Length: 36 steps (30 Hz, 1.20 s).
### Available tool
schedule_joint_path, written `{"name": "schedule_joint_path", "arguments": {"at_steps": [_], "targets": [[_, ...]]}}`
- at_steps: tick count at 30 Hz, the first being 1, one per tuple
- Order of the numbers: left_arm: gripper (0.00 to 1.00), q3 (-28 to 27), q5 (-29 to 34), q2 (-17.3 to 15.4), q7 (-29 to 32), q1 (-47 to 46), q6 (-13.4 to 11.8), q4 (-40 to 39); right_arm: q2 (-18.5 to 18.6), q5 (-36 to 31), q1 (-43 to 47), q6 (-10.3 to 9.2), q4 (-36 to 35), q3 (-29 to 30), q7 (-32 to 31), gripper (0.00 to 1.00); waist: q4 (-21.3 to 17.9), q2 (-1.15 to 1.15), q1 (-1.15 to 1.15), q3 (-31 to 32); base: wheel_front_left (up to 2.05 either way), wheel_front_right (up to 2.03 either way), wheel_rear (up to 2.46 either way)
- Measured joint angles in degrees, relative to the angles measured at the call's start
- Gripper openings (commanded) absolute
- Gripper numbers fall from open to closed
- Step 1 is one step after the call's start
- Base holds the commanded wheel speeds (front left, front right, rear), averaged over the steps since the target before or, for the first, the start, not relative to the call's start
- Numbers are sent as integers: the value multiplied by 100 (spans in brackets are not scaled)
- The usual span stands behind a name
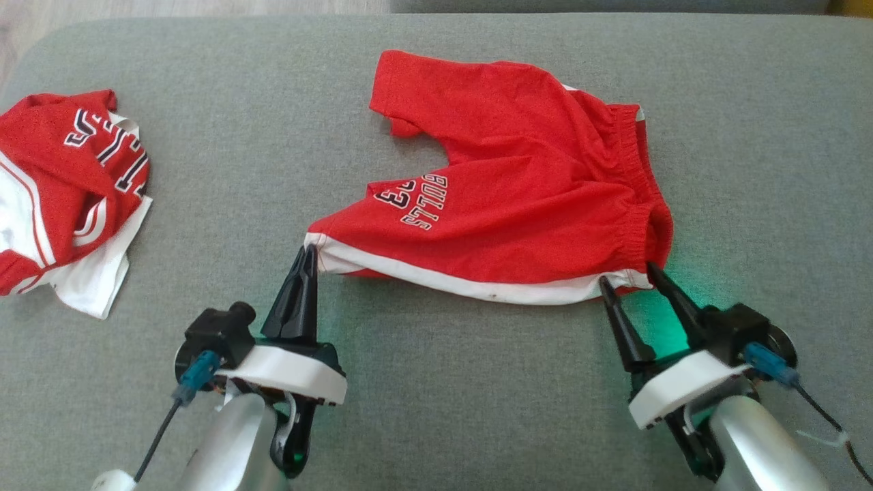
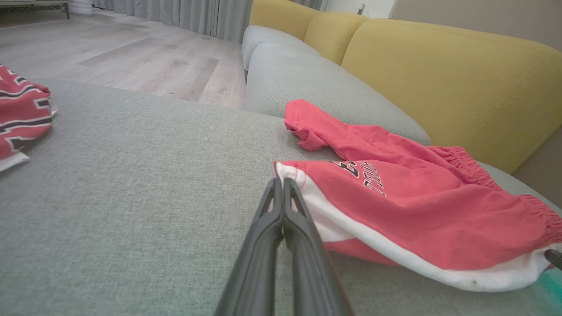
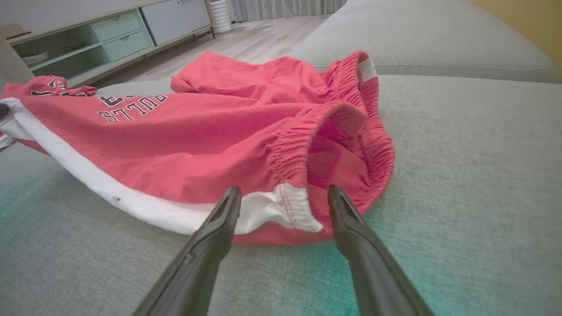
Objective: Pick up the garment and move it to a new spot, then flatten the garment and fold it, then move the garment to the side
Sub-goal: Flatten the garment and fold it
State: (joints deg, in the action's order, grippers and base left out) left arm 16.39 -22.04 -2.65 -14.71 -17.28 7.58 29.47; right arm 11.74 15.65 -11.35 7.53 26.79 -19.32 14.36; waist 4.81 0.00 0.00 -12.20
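The garment [image 1: 518, 198] lies across the middle of the head view on the grey cushion [image 1: 464, 409], waistband to the right, its far leg creased and reaching toward the upper centre; the left gripper [image 1: 309, 254] has its fingers pressed together on the white hem corner at the lower left of the shorts, apparently pinching it; the right gripper [image 1: 627, 274] stands spread, one finger on each side of the white waistband end at the lower right, with nothing grasped yet. The right should probably ease forward and take both layers of elastic before closing; both ends then want raising together, near edge taut, kept away from the red-and-white jersey [image 1: 61, 191] at far left.
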Motion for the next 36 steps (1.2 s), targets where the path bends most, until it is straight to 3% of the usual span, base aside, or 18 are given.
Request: {"name": "schedule_joint_path", "arguments": {"at_steps": [3, 4, 5, 6, 10, 17, 25, 31, 36], "targets": [[0, 10, 0, 2, 0, 0, 0, 5, 26, 0, -171, 0, 193, -222, 0, 96, 2, 0, 0, 12, 0, 0, 0], [0, 12, 0, 3, 0, 0, 0, 8, 43, 0, -221, 0, 278, -309, 1, 71, 5, 0, 0, 15, 0, 0, 0], [0, 16, 0, 4, 0, 1, 0, 14, 65, 0, -256, 0, 356, -390, 1, 31, 9, 0, 0, 19, 0, 0, 0], [0, 16, 0, 5, 0, 1, 0, 16, 87, 1, -284, 0, 421, -459, 1, 0, 12, 0, 0, 20, 0, 0, 0], [0, 14, -2, 8, 0, 13, -1, 20, 126, 144, -343, 0, 417, -517, 0, 0, 25, 0, 0, 88, 0, 0, 0], [0, -174, 97, -100, 0, 144, 0, -321, 178, 590, -338, 0, -268, -531, 0, 0, -21, 0, 0, 549, 0, 0, 0], [0, -382, 235, -916, 0, -453, 0, -1267, 616, 1738, -706, 0, -1362, -443, -42, 0, -126, 0, -1, 1244, 0, 0, 0], [0, -521, 464, -1327, 240, -1558, 0, -2052, 1104, 2292, -1629, 0, -2385, 16, -726, 0, -213, 0, -1, 1396, 0, 0, 0], [0, -476, 554, -1448, 934, -2156, -2, -2059, 1207, 2486, -1880, 0, -2508, 236, -1395, 0, -196, 0, 0, 1196, 0, 0, 0]]}}
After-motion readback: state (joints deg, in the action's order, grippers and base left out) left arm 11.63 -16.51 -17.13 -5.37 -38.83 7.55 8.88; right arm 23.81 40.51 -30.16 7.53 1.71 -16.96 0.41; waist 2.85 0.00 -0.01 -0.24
